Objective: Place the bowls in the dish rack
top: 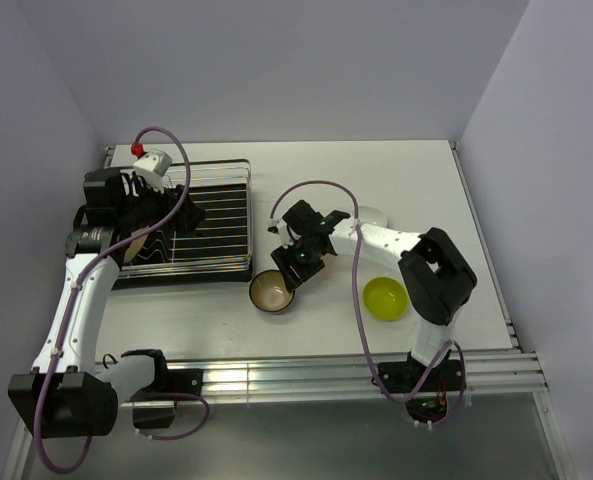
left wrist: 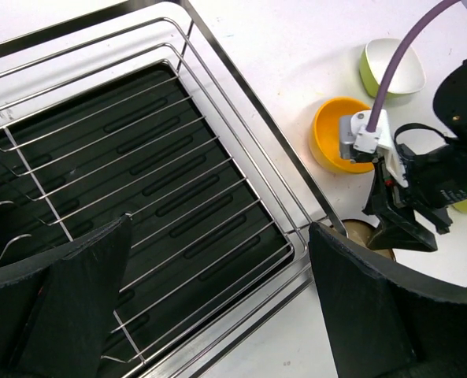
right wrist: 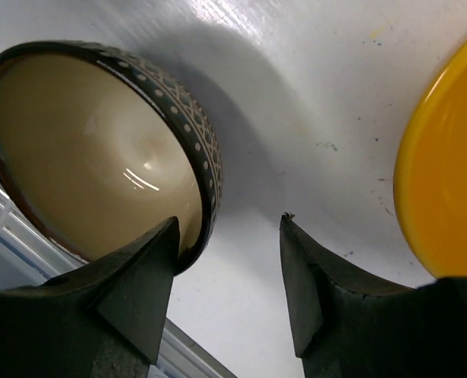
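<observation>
The dish rack [top: 216, 215] stands at the left; its wires and black tray fill the left wrist view [left wrist: 162, 181]. My left gripper [top: 156, 222] hangs open and empty over the rack [left wrist: 217, 252]. The black bowl with the brownish inside [top: 272, 292] sits upright on the table in front of the rack's right corner. My right gripper [top: 296, 268] is open just above it. In the right wrist view the jaws [right wrist: 227, 228] straddle the bowl's rim [right wrist: 209, 189], one finger inside and one outside. The orange bowl [right wrist: 446, 181] lies close beside it [left wrist: 335, 134].
The lime bowl [top: 385, 298] sits in front of the right forearm. A bowl with a white inside [left wrist: 391, 67] lies behind the orange one, partly hidden in the top view [top: 373, 212]. The table's front rail runs in front of the black bowl [right wrist: 12, 220].
</observation>
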`<state>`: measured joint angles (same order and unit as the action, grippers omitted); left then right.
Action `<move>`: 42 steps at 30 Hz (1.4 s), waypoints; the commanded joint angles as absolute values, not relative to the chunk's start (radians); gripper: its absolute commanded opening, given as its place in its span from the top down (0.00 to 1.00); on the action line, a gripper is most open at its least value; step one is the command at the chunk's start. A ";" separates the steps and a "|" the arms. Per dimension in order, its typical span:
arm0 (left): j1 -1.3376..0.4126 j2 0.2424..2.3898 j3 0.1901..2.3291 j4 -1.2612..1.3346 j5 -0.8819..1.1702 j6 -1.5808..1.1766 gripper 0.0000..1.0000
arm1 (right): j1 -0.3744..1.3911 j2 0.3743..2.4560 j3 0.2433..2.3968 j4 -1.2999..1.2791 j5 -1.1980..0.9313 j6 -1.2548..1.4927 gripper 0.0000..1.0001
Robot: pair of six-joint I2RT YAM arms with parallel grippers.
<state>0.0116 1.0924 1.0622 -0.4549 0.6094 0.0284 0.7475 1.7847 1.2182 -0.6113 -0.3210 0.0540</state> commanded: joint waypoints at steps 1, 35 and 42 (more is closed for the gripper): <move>0.009 1.060 1.052 -0.388 0.634 0.009 0.01 | 0.747 1.805 1.246 -0.555 -0.291 0.087 0.40; -0.075 1.114 1.172 -0.334 1.031 -0.253 0.00 | 0.477 1.408 1.463 -0.488 -0.301 -0.189 1.00; -0.187 1.175 1.195 -0.195 0.917 -0.442 0.00 | 0.477 1.448 1.588 -0.523 -0.311 -0.146 1.00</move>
<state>-0.1474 1.1484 1.1622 -0.3168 0.9421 -0.3202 0.4732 1.4586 1.5005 -0.5606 -0.2966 -0.1581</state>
